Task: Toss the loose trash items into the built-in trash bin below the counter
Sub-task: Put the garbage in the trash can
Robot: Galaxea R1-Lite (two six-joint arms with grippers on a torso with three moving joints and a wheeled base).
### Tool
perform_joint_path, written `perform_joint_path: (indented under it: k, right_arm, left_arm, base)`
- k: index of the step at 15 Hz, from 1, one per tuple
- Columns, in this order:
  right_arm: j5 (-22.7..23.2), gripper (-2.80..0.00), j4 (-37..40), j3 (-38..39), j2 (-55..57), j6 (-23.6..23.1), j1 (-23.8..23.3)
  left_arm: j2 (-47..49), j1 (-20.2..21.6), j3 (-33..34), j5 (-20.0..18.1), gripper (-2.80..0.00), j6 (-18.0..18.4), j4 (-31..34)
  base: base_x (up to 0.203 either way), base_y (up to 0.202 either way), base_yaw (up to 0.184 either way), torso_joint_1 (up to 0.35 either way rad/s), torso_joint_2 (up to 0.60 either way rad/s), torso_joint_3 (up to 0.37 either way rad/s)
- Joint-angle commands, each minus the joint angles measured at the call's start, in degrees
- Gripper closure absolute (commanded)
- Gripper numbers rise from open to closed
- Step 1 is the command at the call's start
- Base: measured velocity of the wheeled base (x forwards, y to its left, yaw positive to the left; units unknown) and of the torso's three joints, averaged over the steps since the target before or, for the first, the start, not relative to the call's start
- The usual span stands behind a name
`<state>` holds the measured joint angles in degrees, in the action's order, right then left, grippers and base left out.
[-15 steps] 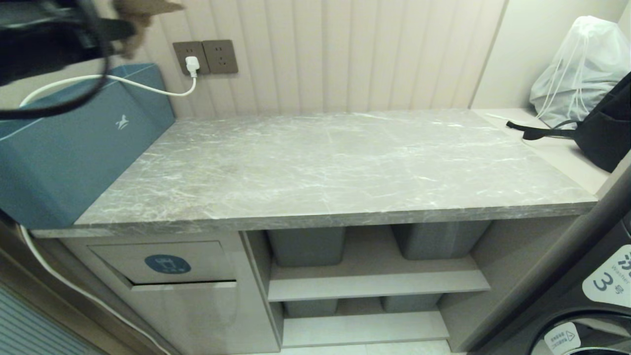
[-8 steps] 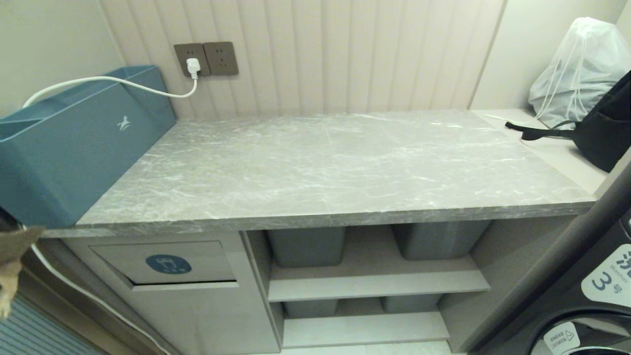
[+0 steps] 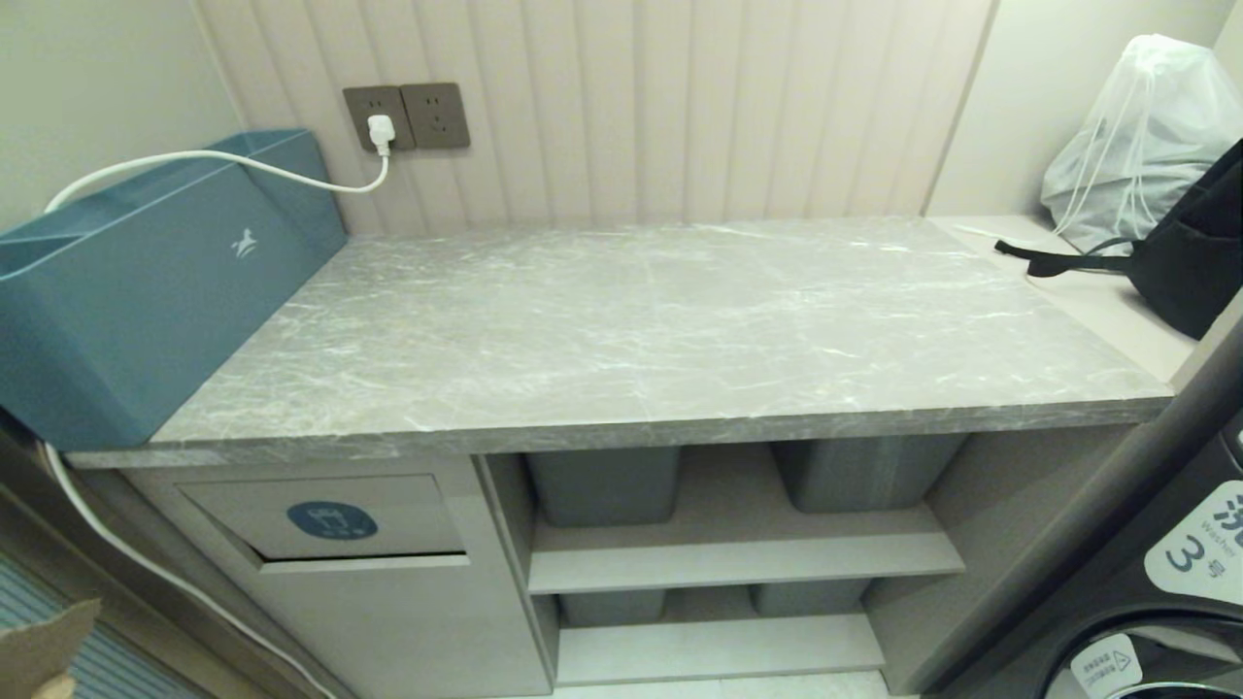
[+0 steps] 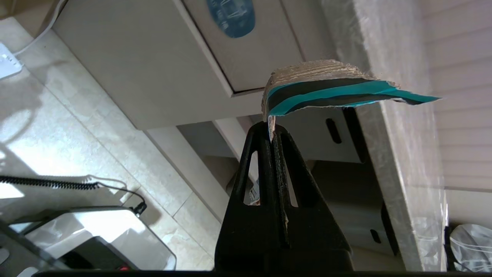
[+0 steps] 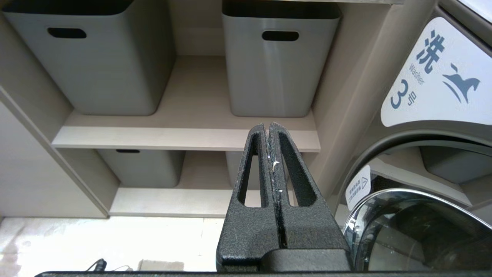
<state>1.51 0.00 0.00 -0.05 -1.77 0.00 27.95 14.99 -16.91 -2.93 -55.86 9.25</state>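
Note:
My left gripper (image 4: 272, 127) is shut on a torn paper scrap (image 4: 326, 86), brown with turquoise and dark stripes, held low in front of the cabinet. A brown corner of that scrap (image 3: 44, 649) shows at the head view's lower left edge; the gripper itself is outside that view. The built-in trash bin flap (image 3: 325, 513) with its round blue icon (image 4: 230, 17) sits closed under the grey marble counter (image 3: 660, 330), to the right of the scrap. My right gripper (image 5: 268, 127) is shut on nothing, parked before the shelves.
A teal box (image 3: 146, 291) with a white cable (image 3: 223, 160) stands on the counter's left end. Grey tubs (image 5: 276, 57) fill the shelves. A washer door (image 5: 419, 227) is at the right. A white bag (image 3: 1141, 136) and a black bag (image 3: 1190, 252) lie far right.
The left arm with the scrap has swung from high above the teal box, down past the counter's left edge, to low at the head view's bottom left corner. The right arm has not moved.

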Motion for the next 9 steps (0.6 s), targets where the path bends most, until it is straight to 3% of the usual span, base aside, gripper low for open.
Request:
perform_joint_path:
  k: [1, 5, 9]
  right_arm:
    - [0.07, 0.0, 0.0, 0.0, -0.04, -0.42, 0.0]
    - [0.83, 0.0, 0.2, 0.0, -0.04, -6.7, 0.0]
    - [0.73, 0.0, 0.1, -0.09, -0.04, -3.34, 0.09]
  left_arm:
    - [-1.55, 0.03, 1.93, -0.17, 0.0, -0.42, 0.06]
    - [-2.37, -0.05, 3.62, -0.41, 0.0, -0.39, 0.15]
    - [-2.0, -0.05, 5.01, -0.46, 0.0, -0.56, -0.26]
  base:
    - [0.0, 0.0, 0.0, 0.0, 0.0, 0.0]
    - [0.0, 0.0, 0.0, 0.0, 0.0, 0.0]
    - [0.0, 0.0, 0.0, -0.042, 0.1, 0.063]
